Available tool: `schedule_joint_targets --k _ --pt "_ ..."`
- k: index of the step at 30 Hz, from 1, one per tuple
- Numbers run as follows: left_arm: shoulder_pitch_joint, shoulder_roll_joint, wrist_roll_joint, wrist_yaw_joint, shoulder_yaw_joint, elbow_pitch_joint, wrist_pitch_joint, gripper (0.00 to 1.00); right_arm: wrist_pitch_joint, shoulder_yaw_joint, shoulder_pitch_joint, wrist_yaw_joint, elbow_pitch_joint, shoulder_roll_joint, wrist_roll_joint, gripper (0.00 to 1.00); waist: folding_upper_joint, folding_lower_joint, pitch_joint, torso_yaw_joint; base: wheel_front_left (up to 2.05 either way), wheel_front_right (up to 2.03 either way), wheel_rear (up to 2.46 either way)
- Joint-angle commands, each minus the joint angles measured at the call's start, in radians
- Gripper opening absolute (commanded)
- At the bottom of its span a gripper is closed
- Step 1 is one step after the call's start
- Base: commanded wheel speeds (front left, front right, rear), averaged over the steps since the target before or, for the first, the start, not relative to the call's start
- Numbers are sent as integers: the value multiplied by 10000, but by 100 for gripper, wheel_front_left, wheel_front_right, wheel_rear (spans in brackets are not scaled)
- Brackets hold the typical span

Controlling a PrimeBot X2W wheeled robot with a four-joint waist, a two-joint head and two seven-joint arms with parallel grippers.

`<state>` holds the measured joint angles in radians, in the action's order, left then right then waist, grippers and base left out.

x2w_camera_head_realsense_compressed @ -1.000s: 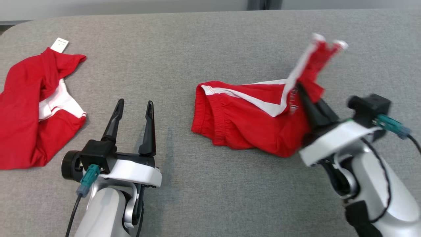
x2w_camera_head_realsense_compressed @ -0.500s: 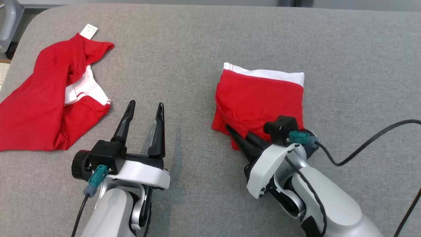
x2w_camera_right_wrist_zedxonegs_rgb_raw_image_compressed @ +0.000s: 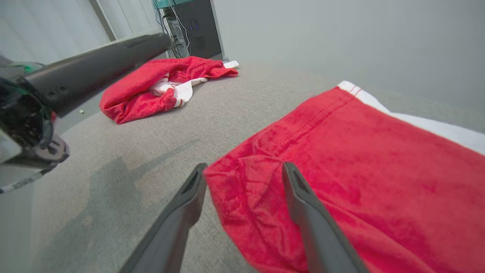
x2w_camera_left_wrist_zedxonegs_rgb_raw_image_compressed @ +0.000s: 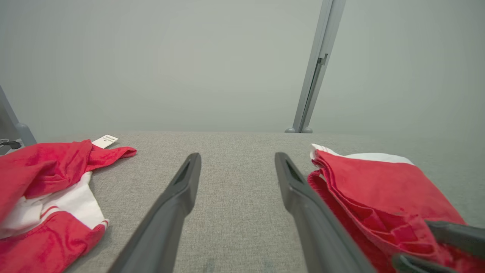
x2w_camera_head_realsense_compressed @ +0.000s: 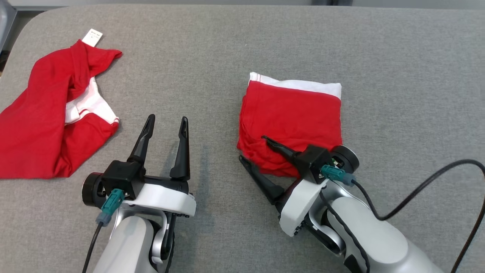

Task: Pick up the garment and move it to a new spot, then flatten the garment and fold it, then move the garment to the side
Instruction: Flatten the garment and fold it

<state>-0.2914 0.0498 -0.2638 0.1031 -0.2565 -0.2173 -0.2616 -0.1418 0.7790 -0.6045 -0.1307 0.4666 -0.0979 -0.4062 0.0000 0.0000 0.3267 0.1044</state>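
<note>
The garment (x2w_camera_head_realsense_compressed: 291,113) is red with a white band along its far edge and lies folded into a rough square on the grey table (x2w_camera_head_realsense_compressed: 227,49). My right gripper (x2w_camera_head_realsense_compressed: 253,148) stands open at the garment's near left corner, one finger over the cloth and the other beside it above the table, holding nothing. The right wrist view shows that gripper (x2w_camera_right_wrist_zedxonegs_rgb_raw_image_compressed: 244,168) astride the crumpled corner of the garment (x2w_camera_right_wrist_zedxonegs_rgb_raw_image_compressed: 360,159). My left gripper (x2w_camera_head_realsense_compressed: 166,122) is open and empty above bare table, left of the garment (x2w_camera_left_wrist_zedxonegs_rgb_raw_image_compressed: 379,185).
A second red and white garment (x2w_camera_head_realsense_compressed: 49,113) with a white tag lies crumpled at the table's far left. A black cable (x2w_camera_head_realsense_compressed: 416,189) trails from my right wrist. Bare grey table lies to the garment's right and beyond it.
My right gripper laid the lifted flap down over the garment, came to the near left corner, and has now opened and let go. The left arm stayed put.
</note>
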Motion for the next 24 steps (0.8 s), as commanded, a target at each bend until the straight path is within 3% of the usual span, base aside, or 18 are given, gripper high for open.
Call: schedule_joint_targets --k 1,5,9,24 --pt "-10 31 66 21 59 -5 -46 100 -95 9 114 -1 -115 -93 38 100 0 0 -70 -76 0 0 0" --pt "87 31 137 -25 157 -50 -46 100 -445 -362 425 -1 -796 -296 50 100 0 0 -221 -243 0 0 0" --pt "160 76 206 -33 297 -64 -46 100 -665 -1395 951 -1 -1518 -431 -24 100 0 0 -387 -427 0 0 0" --pt "505 529 303 91 741 103 -46 100 -558 -6989 3301 -1 -3097 -630 975 100 0 0 -812 -990 0 0 0"
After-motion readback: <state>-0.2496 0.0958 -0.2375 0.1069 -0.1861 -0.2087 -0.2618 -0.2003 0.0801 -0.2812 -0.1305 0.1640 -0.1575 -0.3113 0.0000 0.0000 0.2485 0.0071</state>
